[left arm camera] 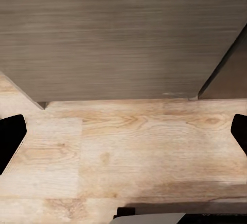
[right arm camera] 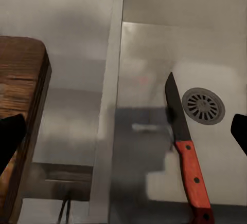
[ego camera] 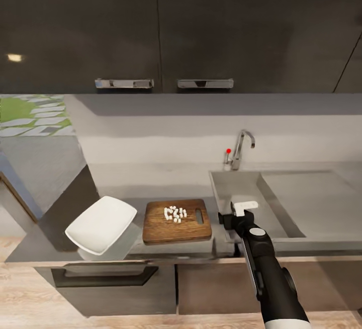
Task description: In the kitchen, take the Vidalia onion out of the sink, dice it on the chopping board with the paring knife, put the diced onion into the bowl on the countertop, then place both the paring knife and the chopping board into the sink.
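Knife (right arm camera: 186,154) lying in the sink (right arm camera: 154,80), right gripper (ego camera: 240,214) wide open above.
Diced onion (ego camera: 175,213) sits on the board (ego camera: 176,221), bowl (ego camera: 101,224) beside.

Counts, taken relative to the sink (ego camera: 281,203): one chopping board (ego camera: 176,222) just beside it, one white bowl (ego camera: 100,224) beyond the board. About a dozen white onion pieces (ego camera: 175,213) lay on the board; exact number unclear. One knife (right arm camera: 186,157) lay inside the sink by one drain (right arm camera: 204,106). One faucet (ego camera: 241,149) stood behind it. Two cabinet handles (ego camera: 124,83) above.
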You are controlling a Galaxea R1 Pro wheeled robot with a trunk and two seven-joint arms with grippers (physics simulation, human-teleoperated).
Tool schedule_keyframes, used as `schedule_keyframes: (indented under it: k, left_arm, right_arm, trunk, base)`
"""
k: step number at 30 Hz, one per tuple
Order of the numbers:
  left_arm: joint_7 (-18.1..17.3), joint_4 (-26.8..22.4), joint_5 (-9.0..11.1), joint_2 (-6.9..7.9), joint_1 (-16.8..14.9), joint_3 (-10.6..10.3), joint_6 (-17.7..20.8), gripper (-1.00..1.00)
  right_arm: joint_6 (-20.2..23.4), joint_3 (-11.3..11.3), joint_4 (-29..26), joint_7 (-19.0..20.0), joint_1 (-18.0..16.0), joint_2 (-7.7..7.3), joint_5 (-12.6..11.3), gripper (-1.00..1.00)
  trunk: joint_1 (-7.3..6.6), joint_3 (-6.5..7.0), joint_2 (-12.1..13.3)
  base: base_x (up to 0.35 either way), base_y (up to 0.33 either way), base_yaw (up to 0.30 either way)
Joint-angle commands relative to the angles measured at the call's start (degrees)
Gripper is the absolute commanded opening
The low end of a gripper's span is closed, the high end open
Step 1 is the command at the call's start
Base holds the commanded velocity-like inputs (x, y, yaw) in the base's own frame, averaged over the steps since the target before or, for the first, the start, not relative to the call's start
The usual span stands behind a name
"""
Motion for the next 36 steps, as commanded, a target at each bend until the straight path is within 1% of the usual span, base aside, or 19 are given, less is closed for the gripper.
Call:
schedule_keyframes:
  k: [1,15,19,25,30,36]
  left_arm:
    - [0.49,-0.05,0.41,0.10,-0.02,-0.47,-0.09,1.00]
    - [0.49,-0.05,0.41,0.10,-0.02,-0.43,-0.09,1.00]
    - [0.49,-0.05,0.41,0.10,-0.02,-0.45,-0.09,1.00]
    - [0.49,-0.01,0.41,0.10,-0.02,-0.40,-0.09,1.00]
    - [0.49,0.03,0.41,0.10,-0.02,-0.40,-0.09,1.00]
    - [0.50,0.18,0.41,0.04,-0.02,-0.40,-0.06,1.00]
  right_arm:
    - [0.24,-0.15,-0.10,0.55,-0.03,0.08,0.61,1.00]
    - [0.24,-0.15,-0.06,0.59,-0.03,0.08,0.52,1.00]
    - [0.28,-0.09,-0.02,0.61,-0.04,0.08,0.52,1.00]
    - [0.40,-0.08,0.15,0.54,-0.05,0.08,0.52,1.00]
    - [0.41,-0.10,0.25,0.53,-0.02,0.08,0.52,1.00]
    - [0.41,-0.12,0.32,0.53,-0.03,0.08,0.52,1.00]
  trunk:
    - [0.04,-0.02,-0.12]
    - [0.04,1.25,-0.12]
    - [0.04,1.34,-0.12]
    - [0.04,1.00,-0.12]
    - [0.04,0.55,-0.12]
    - [0.04,0.01,-0.12]
  base:
    - [0.000,0.245,0.000]
    - [0.000,0.039,0.000]
    - [0.000,0.047,0.000]
    - [0.008,0.010,0.000]
    - [0.161,0.158,0.000]
    - [0.030,0.030,0.000]
